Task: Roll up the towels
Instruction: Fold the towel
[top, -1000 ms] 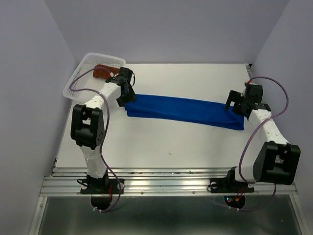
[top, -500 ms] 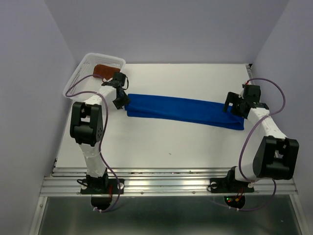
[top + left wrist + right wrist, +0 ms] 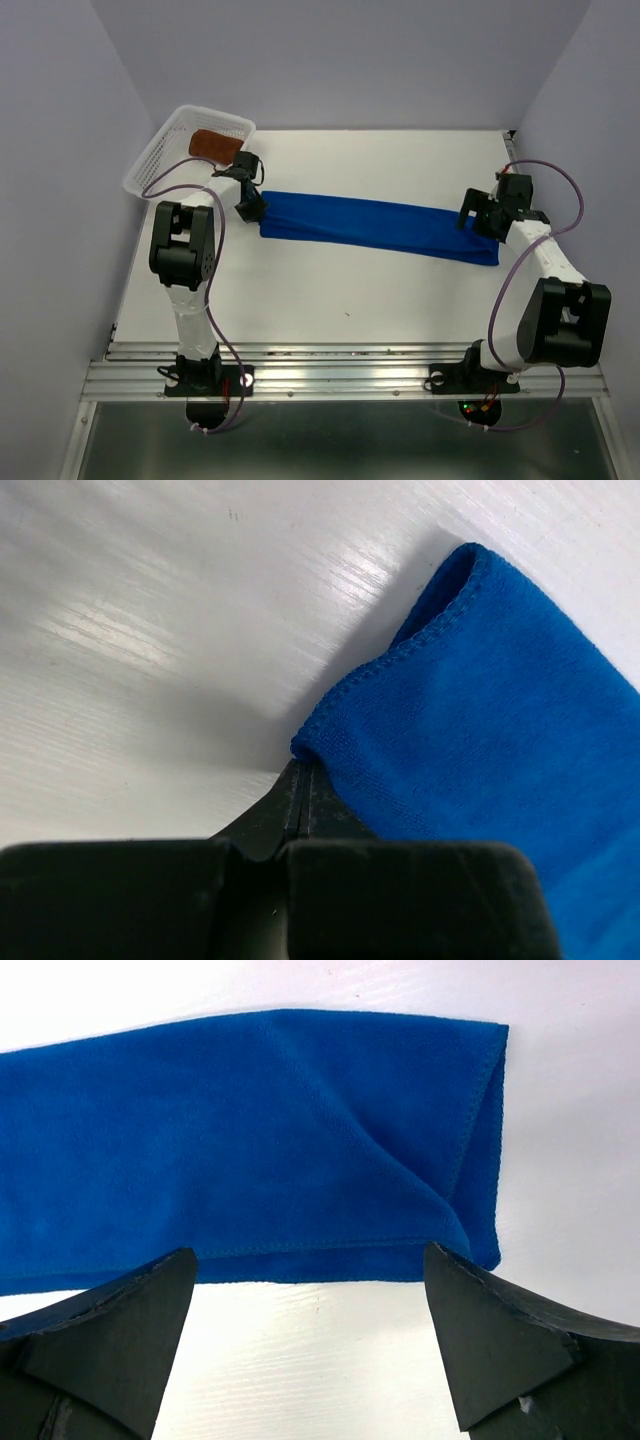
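Observation:
The blue towel [image 3: 375,225] lies folded in a long strip across the table, running from left to right. My left gripper [image 3: 252,210] is at its left end, jaws shut, with the tips pinching the towel's near corner [image 3: 318,742]; cloth drapes over one finger. My right gripper [image 3: 483,218] hovers open at the right end, its fingertips over the towel's near edge [image 3: 250,1140], with cloth between them. The rust-brown towel [image 3: 213,144] lies in the basket at the back left.
The white mesh basket [image 3: 160,160] sits tilted at the back left corner, close behind my left arm. Purple walls close in both sides and the back. A metal rail [image 3: 350,365] runs along the near edge.
My left gripper has moved down to the towel's end and closed its jaws there. The right arm has barely moved and stays open.

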Tool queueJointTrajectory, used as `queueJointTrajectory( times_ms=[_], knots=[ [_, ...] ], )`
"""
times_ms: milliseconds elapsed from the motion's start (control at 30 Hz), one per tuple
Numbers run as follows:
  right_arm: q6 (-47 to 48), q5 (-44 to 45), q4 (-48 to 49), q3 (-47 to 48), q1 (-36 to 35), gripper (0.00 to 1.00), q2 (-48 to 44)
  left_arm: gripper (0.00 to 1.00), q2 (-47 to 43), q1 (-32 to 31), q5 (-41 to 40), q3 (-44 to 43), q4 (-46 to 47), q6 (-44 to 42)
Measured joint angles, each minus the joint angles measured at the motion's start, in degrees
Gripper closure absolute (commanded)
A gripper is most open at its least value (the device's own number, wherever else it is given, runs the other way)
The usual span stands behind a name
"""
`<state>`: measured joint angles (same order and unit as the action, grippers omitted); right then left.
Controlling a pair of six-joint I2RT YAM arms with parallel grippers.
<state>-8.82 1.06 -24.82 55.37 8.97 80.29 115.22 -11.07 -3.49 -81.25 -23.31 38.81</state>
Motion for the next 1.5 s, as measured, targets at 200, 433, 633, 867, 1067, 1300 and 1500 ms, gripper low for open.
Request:
queueJointTrajectory(
  times_ms=[200,433,633,867,1067,1300,1500],
  knots=[
    [0.00,0.50,0.00,-0.02,0.02,0.00,0.00,1.00,0.00,0.07,0.28,-0.15,-0.22,0.00],
    [-0.02,0.74,0.00,-0.04,0.00,0.00,0.00,1.00,-1.22,0.07,0.20,-1.49,-3.50,-0.02],
    [-0.04,1.60,0.00,-0.04,0.00,0.00,0.00,1.00,-5.18,0.07,0.28,-1.49,-5.53,-0.07],
    [-0.04,1.92,0.00,-0.07,0.00,0.00,0.04,1.00,-7.69,-0.07,0.52,-0.74,-6.75,-0.63],
    [-0.09,2.19,-0.02,-0.07,0.00,0.00,1.92,1.00,-7.82,-0.09,0.39,2.95,-7.82,-0.83],
    [-0.28,3.23,-0.33,-0.04,0.00,0.00,4.68,0.51,-7.61,-0.09,-1.05,6.03,-7.93,-0.85],
    [-0.46,3.48,-0.33,-0.02,0.00,0.00,4.92,0.40,-6.14,-0.09,-1.77,3.98,-7.96,-0.74]
  ],
)
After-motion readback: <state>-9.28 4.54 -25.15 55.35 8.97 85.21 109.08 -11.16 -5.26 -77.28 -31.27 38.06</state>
